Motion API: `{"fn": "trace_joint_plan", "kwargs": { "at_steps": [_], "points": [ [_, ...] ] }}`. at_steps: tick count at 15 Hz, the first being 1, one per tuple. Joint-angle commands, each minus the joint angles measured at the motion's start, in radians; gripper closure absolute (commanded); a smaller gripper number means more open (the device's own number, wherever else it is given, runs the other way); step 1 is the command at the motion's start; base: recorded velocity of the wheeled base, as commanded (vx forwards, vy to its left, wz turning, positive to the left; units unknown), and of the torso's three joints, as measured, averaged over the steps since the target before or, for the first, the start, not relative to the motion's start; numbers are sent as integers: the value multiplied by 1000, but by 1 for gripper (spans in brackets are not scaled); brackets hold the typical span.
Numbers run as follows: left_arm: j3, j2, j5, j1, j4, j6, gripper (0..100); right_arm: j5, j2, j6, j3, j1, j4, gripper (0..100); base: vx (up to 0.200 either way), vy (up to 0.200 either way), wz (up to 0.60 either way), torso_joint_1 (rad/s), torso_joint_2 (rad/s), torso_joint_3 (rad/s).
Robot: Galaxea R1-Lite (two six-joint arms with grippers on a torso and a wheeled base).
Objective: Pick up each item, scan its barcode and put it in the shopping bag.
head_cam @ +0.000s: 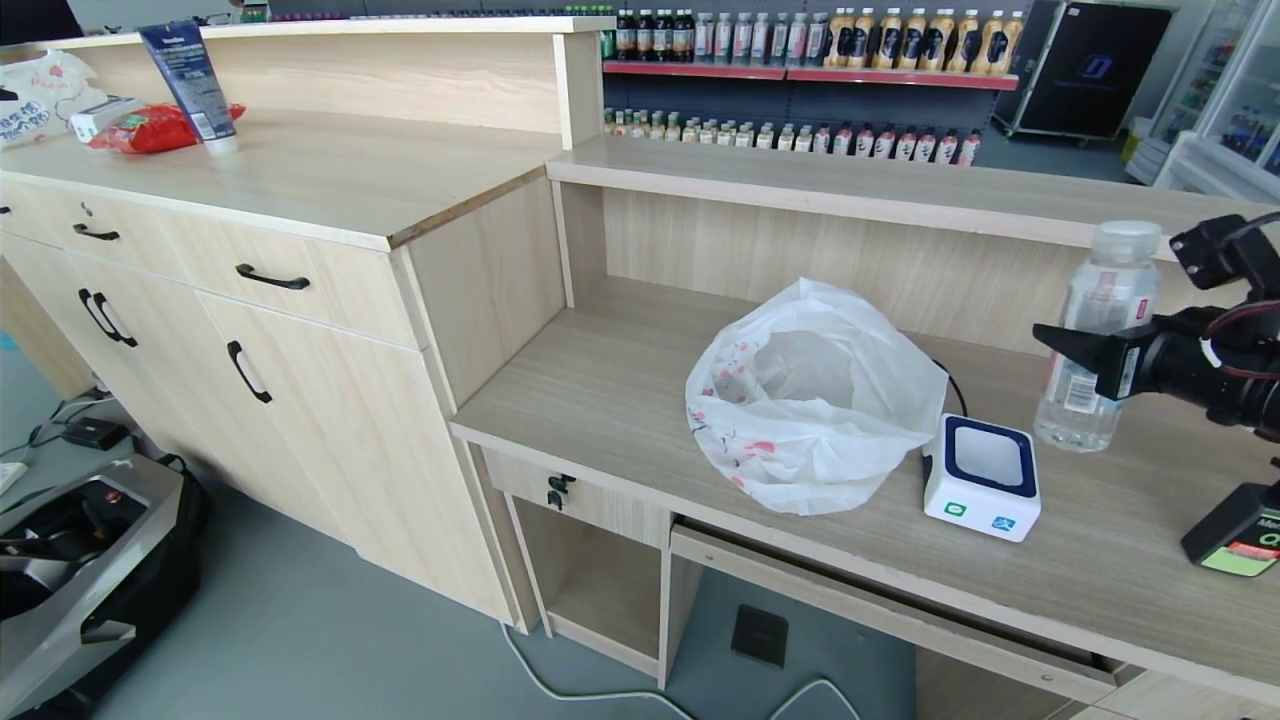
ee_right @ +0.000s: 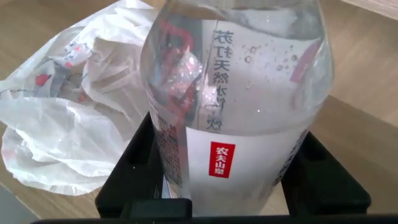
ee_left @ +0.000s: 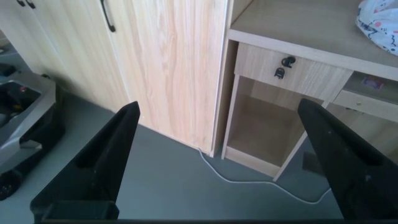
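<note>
Well, head view: R gripper clamps the water bottle upright at the right end of the counter, just right of the scanner; the shopping bag sits open at the scanner's left. Blue tube and red packet are on the upper counter, far left. L wrist view: L gripper spread wide, nothing btwn, above the floor by the cabinet. R wrist view: bottle sits btwn the black fingers, bag behind it.

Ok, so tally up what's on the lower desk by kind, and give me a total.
white plastic shopping bag: 1
white square barcode scanner with a blue rim: 1
black device with a green label: 1
Total: 3
</note>
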Motion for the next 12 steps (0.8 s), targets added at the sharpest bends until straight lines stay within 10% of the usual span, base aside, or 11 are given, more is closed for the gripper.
{"fn": "trace_joint_plan", "kwargs": {
  "at_steps": [1,5,12],
  "points": [
    [0,0,0,0,0,-1,0,-139,-110,96,21,3,58,100,0,0,0,0,0,0],
    [0,0,0,0,0,-1,0,-356,-153,26,40,12,75,100,0,0,0,0,0,0],
    [0,0,0,0,0,-1,0,-364,-214,-48,38,49,64,100,0,0,343,-1,0,2]
  ]
}}
